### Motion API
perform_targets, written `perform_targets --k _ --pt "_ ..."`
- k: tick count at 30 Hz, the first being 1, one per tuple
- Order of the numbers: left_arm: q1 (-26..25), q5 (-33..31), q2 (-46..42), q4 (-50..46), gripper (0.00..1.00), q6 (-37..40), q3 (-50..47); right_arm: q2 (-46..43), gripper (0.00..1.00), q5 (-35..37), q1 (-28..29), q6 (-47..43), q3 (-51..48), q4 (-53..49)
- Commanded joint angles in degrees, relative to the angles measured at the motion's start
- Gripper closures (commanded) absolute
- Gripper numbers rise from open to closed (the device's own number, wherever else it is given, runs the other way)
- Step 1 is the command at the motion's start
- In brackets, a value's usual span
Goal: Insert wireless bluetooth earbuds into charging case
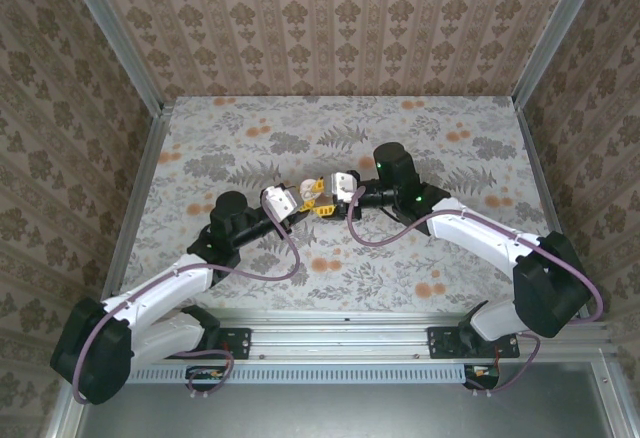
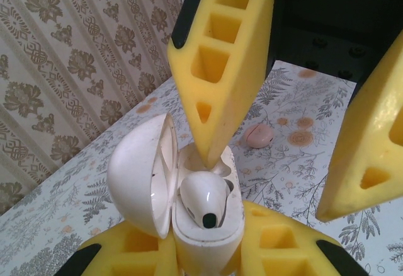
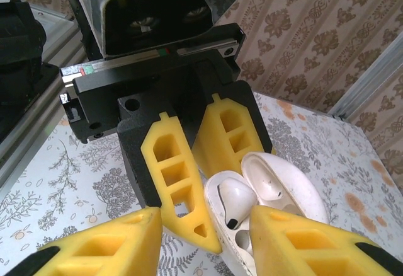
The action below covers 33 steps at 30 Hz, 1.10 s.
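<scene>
The charging case (image 2: 203, 256) is a pale round clamshell with its lid (image 2: 138, 175) swung open to the left. My left gripper (image 2: 204, 244) is shut on its base and holds it off the table. One white earbud (image 2: 204, 201) sits in the case, also seen from the right wrist as an earbud (image 3: 236, 201) beside an empty well. My right gripper (image 3: 204, 219) is open above the case, and one of its fingers (image 2: 220, 68) touches the empty well's rim with its tip. A small, pinkish rounded case lies on the table beyond. Both grippers meet at mid table (image 1: 318, 198).
The table (image 1: 430, 138) wears a grey floral cloth with orange flower dots. Patterned walls close in the left, back and right sides. A metal rail (image 1: 340, 340) runs along the near edge by the arm bases.
</scene>
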Motion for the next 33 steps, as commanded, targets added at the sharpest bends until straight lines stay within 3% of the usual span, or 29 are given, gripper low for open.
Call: perform_targets --k 1,9,17,26,33 --pt "-0.5 0.2 -0.7 0.5 0.96 1.1 1.8 0.3 0.58 -1.5 0.4 -1.4 1.8 -0.9" --pt "-0.5 -0.4 -0.9 -0.1 0.96 0.9 1.4 -5.7 0.59 2.4 0.0 0.9 -0.6 -2.8" --pt "-0.5 -5.0 -2.4 0.0 0.96 -2.1 -2.3 -15.2 0.57 12.6 -2.3 8.2 -1.1 -18.5" --pt "-0.7 -13.1 -3.1 -1.9 0.96 -7.6 -4.3 -19.0 0.51 21.3 -3.7 24.5 1.7 -32.2" --pt "-0.7 -15.7 -5.2 -3.7 0.96 -9.3 -6.0 -13.0 0.44 13.2 -8.3 39.3 6.8 -39.2"
